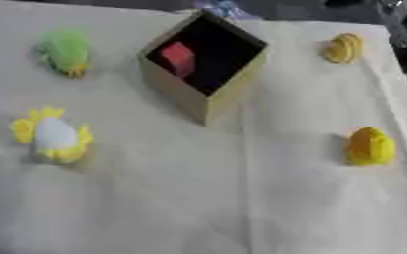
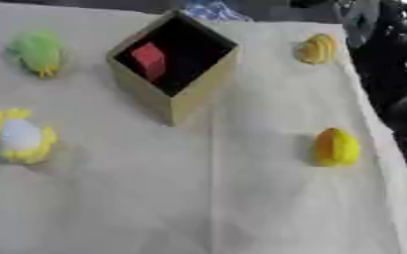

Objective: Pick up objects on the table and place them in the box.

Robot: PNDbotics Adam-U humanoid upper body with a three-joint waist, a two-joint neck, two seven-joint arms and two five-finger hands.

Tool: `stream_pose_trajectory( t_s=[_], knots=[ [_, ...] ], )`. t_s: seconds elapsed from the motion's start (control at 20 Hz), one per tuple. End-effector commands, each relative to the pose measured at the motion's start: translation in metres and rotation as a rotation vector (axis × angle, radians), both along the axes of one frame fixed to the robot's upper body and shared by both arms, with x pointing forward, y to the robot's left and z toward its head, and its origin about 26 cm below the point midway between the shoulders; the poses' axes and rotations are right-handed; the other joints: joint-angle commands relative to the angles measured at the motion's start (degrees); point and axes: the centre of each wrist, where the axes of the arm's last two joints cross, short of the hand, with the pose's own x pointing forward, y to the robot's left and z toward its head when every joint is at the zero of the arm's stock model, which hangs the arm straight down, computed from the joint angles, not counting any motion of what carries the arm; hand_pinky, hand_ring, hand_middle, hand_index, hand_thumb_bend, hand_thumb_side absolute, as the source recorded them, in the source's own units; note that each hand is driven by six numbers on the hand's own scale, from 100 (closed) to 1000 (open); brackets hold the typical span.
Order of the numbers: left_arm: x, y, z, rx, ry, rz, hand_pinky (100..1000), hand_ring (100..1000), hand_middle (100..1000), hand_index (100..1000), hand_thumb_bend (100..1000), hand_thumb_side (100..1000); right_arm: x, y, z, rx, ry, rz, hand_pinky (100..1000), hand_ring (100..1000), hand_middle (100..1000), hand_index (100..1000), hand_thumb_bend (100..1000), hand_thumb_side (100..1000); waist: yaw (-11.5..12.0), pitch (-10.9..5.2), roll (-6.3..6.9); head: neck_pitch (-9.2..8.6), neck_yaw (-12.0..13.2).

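Right of the box (image 1: 209, 101), the near yellow toy (image 2: 335, 147) sits closest to the right arm (image 2: 398, 74); that arm only partly visible, finger state unknown.

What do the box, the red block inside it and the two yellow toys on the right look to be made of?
Box: probably cardboard or thin wood, judging by its matte tan walls and sharp edges. Red block: smooth, flat-faced, likely plastic or painted wood. Near yellow toy and far yellow toy: rounded, unevenly coloured, possibly soft rubber or plastic; the look leaves it open.
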Motion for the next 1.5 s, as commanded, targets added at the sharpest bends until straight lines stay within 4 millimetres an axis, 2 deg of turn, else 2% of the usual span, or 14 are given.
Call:
stream_pose_trajectory(
  t_s=[0.05,0.6,0.85,1.2,1.4,1.5],
  knots=[
    [-0.003,0.002,0.012,0.029,-0.035,-0.001,721,626,594,751,388,512,-0.005,-0.021,0.016,-0.017,-0.010,-0.044,902,895,791,868,100,177,-0.12,-1.02,0.15,-0.70,0.06],
    [-0.003,0.002,0.013,0.033,-0.039,0.002,721,627,594,751,389,511,-0.009,-0.065,-0.004,-0.029,0.100,-0.125,907,911,812,878,100,255,-0.23,-1.03,0.14,-0.83,0.59],
    [-0.003,0.002,0.013,0.035,-0.040,0.006,721,627,594,751,388,512,-0.017,-0.077,0.005,-0.045,0.136,-0.082,916,922,825,892,100,194,-0.47,-0.90,0.05,-0.65,0.83],
    [-0.003,0.003,0.014,0.038,-0.039,0.007,721,627,595,751,387,513,-0.027,-0.078,0.022,-0.067,0.185,0.004,932,943,850,921,100,237,-0.71,-0.69,0.05,-0.16,0.84],
    [-0.003,0.004,0.015,0.040,-0.040,0.010,721,627,595,751,386,512,-0.031,-0.079,0.027,-0.093,0.233,0.025,936,950,857,922,100,253,-0.79,-0.53,0.02,0.69,-0.13],
    [-0.004,0.004,0.015,0.041,-0.041,0.011,721,627,595,751,385,513,-0.034,-0.079,0.029,-0.113,0.247,0.035,940,958,871,930,136,251,-0.80,-0.38,0.02,0.69,-0.67]
  ],
)
